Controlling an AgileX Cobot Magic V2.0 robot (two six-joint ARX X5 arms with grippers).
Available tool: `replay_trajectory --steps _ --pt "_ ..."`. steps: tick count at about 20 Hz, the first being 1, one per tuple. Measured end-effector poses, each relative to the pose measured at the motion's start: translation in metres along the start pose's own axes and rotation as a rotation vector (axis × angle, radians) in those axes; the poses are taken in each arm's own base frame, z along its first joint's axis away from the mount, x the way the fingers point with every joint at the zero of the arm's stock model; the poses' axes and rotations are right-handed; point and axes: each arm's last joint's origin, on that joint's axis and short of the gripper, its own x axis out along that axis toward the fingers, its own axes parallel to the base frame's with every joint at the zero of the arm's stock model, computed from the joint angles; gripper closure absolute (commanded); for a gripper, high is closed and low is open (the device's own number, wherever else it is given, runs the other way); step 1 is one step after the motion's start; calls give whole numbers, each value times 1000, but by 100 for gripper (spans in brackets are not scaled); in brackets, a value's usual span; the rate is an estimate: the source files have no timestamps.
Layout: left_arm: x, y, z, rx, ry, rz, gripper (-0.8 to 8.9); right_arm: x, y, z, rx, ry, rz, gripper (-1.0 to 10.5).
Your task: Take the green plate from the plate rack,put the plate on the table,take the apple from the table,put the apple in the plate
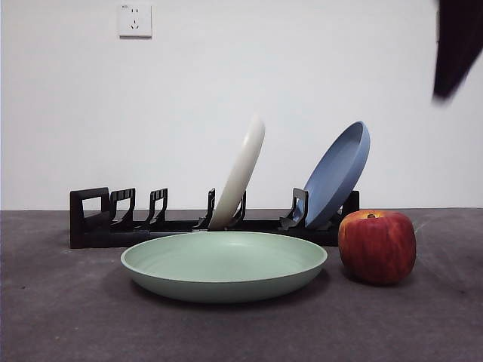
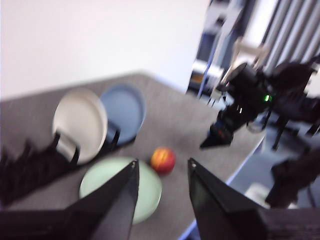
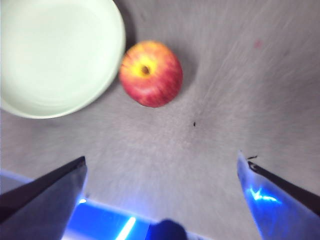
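Right wrist view: we see our right gripper (image 3: 160, 200) spread wide and empty above the table (image 3: 225, 100), with the apple (image 3: 151, 73) ahead at about 12 o'clock, stem dimple up, just beside the plate (image 3: 55, 55). The plate lies flat, rim up, ready. Our left gripper (image 2: 162, 195) hangs open, empty, well above.

My gripper (image 1: 453, 53) shows only as a dark tip high up; the apple (image 1: 376, 246) sits well below it on the table (image 1: 68, 317), the green plate (image 1: 224, 265) just beside.
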Motion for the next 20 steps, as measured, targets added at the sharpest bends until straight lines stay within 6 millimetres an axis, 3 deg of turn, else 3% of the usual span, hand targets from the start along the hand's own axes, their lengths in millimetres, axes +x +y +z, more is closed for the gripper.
replay_trajectory --steps 3,9,13,20 --pt "1 2 -8 -4 88 29 652 31 2 12 11 -8 3 440" --pt "2 2 -8 -14 91 30 652 87 8 48 15 50 13 433" --pt "2 2 -8 -14 92 31 652 105 11 64 15 67 10 433" --pt "2 2 -8 -16 93 31 652 136 10 59 18 197 -4 451"
